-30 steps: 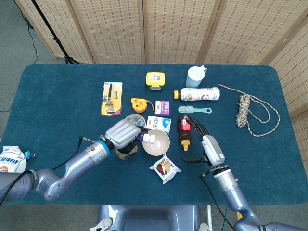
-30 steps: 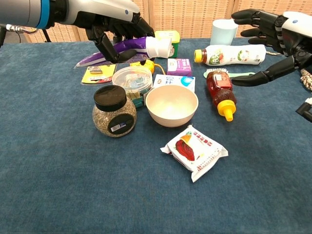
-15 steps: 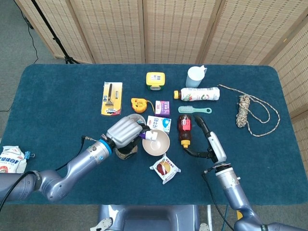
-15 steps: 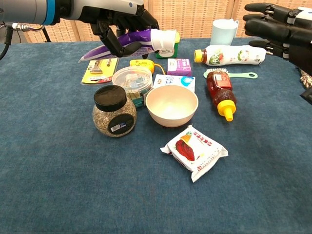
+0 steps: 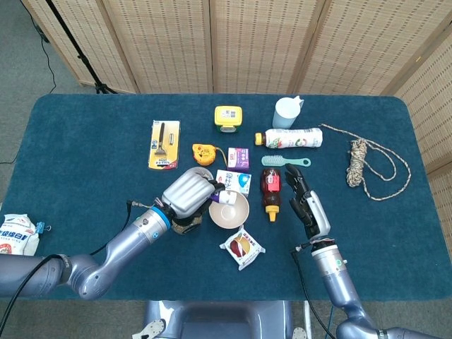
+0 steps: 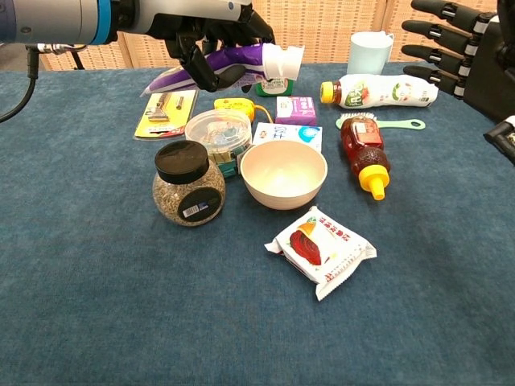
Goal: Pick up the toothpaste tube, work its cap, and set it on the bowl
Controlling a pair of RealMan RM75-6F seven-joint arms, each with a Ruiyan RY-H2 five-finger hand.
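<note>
A: Item one, the toothpaste tube point(image 6: 233, 63). Orientation?

B: Long axis close to level, running across the table's width. White cap point(image 6: 284, 62) toward the table's right edge, flat crimped tail toward the left and dipping slightly. My left hand point(image 6: 211, 36) grips it around the middle, fingers wrapped over the top, carried in the air above the bowl point(image 6: 283, 174) and the containers behind it.

A: Appearance?

B: Purple body with a pale stripe, broad white cap seated on the end. In the head view only the cap end point(image 5: 224, 197) shows past my hand point(image 5: 186, 194), over the bowl's point(image 5: 229, 210) rim.

A: Item two, right hand?

B: My right hand point(image 6: 455, 44) is raised over the table's right half, fingers spread apart and holding nothing. The head view shows it point(image 5: 306, 205) just beside the brown sauce bottle point(image 5: 271, 190).

A: Surroundings near the bowl?

B: Black-lidded glass jar point(image 6: 187, 183) to its left, clear round tub point(image 6: 219, 134) behind that. A small milk carton point(image 6: 288, 135) touches the bowl's far rim. Snack packet point(image 6: 321, 250) toward the near edge. Further back: purple box point(image 6: 296, 109), green hairbrush point(image 6: 378, 123), lying white bottle point(image 6: 381, 90), pale blue cup point(image 6: 370, 51), razor pack point(image 6: 164, 113). Coiled rope point(image 5: 367, 164) near the right edge.
</note>
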